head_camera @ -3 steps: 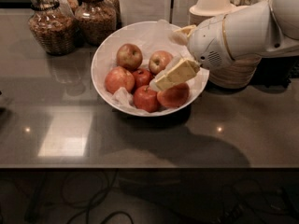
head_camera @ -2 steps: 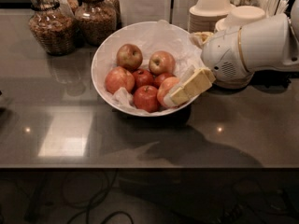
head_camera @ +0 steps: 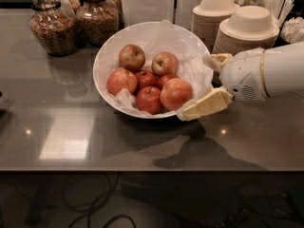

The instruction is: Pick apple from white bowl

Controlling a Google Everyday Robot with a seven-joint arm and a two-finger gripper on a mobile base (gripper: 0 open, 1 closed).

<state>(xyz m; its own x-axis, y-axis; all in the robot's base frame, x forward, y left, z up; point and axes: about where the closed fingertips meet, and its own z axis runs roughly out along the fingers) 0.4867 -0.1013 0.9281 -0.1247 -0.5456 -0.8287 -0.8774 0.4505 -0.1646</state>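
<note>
The white bowl [head_camera: 102, 64] is set on the tabletop [head_camera: 247, 139], and seven apples [head_camera: 145, 79] are heaped in it on crumpled white paper [head_camera: 192, 72]. The gripper [head_camera: 197, 87] is held at the bowl's right rim, its fingers [head_camera: 206, 104] spread apart with nothing grasped. Glass jars [head_camera: 97, 15] are seen behind the bowl's left side, stacked beige bowls [head_camera: 247, 30] behind its right.

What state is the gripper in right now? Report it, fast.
Gripper: jaws open, holding nothing, at the right rim of the white bowl, next to the nearest apple.
</note>
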